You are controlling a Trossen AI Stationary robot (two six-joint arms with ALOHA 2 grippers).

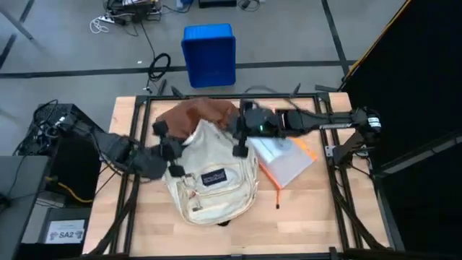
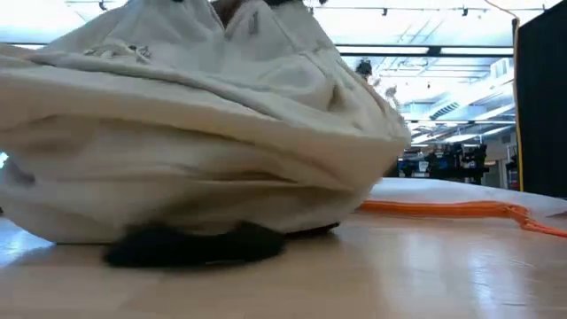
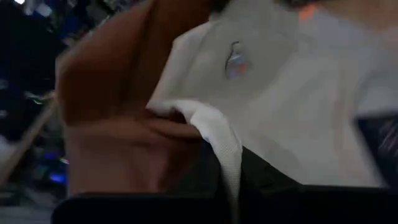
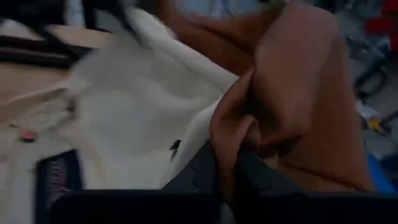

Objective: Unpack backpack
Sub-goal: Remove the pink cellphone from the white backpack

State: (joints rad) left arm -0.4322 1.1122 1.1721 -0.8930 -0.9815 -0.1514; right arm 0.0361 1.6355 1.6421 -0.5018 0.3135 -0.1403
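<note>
Backpack [image 1: 213, 180] is lying mid-table, brown base away from the camera side, logo patch [image 1: 214, 175] facing up. My left gripper [image 1: 172, 153] is clenching the cream fabric at its left edge. My right gripper [image 1: 240, 141] is pinching the brown base fabric (fold wedged between fingers). Pouch [image 1: 289, 160] is lying just right, partly tucked under the backpack.

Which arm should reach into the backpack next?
Probably right. Its claw is at the backpack top beside the brown base fabric and looks pinched on it; the left claw sits at the pack's left edge, apparently holding the cream fabric.
</note>
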